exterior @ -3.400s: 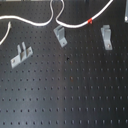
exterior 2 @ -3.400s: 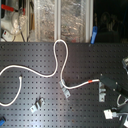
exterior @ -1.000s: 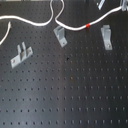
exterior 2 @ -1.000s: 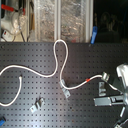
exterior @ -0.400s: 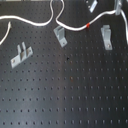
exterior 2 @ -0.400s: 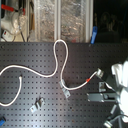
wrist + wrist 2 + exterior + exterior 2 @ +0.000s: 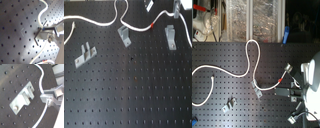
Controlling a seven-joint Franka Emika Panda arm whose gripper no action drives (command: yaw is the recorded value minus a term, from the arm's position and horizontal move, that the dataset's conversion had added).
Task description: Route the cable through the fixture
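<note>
Cable [image 7: 104, 23] lying in loops on the perforated board, red band [image 7: 152, 24] near the gripper [image 7: 180, 6].
In the first exterior view the band sits at about 10 o'clock from the right-hand fixture [image 7: 170, 37]. The jaws are closed on the cable. Judged step: carrying the cable to a fixture; next, lining it over the slot.

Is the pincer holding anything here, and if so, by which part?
It appears to hold the cable just past its red tape band; the exact contact is unclear.
</note>
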